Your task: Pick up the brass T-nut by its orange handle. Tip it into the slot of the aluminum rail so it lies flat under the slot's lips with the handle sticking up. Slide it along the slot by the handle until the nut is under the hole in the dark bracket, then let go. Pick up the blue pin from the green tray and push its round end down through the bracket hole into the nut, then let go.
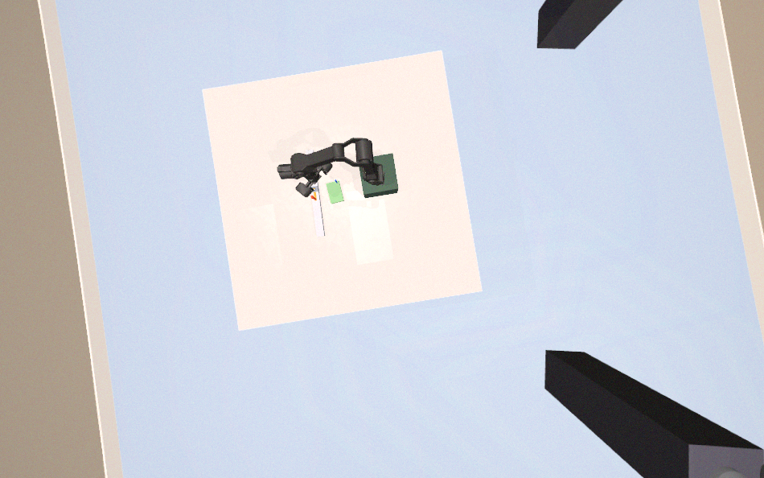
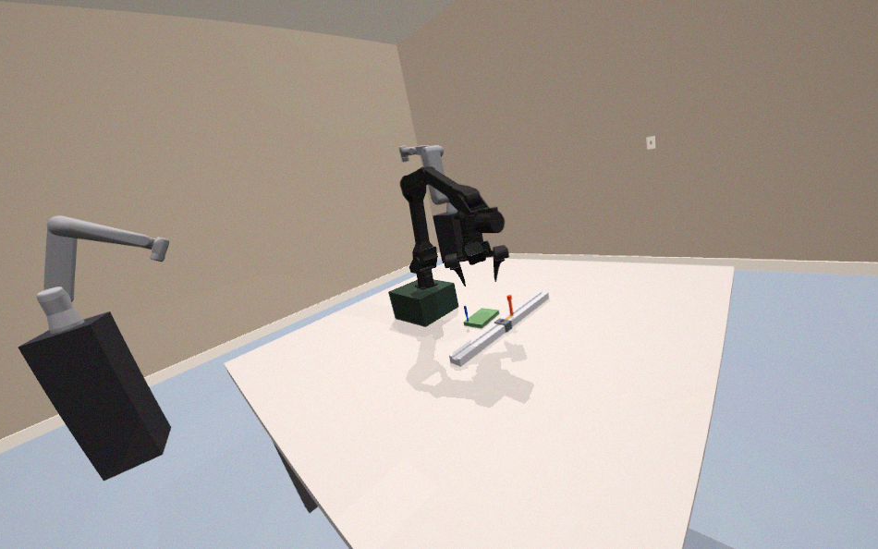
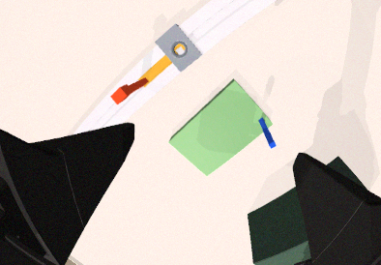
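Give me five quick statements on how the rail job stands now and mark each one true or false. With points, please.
The tool [image 2: 481,282] [image 3: 218,146] is closed on the orange handle. False: it is open and holds nothing.

The orange handle [image 2: 510,305] [image 3: 130,91] sticks up from the rail [image 2: 469,348] [image 3: 227,17]. True.

Brass shows through the hole in the bracket [image 2: 507,326] [image 3: 166,40]. True.

The blue pin [image 2: 466,313] [image 3: 267,133] stands in the bracket hole. False: it stands at the green tray [image 1: 334,192] [image 2: 481,317] [image 3: 218,129].

The tray lies on top of the rail. False: it lies beside it.

The rail [image 1: 318,220] [image 2: 469,351] [image 3: 120,83] looks like smooth, pale metal; the tray [image 1: 334,192] [image 2: 481,317] [image 3: 218,129] resembles matt plastic. The desk [image 1: 421,249] [image 2: 530,444] [image 3: 58,37] appears smooth, faintly glossy.
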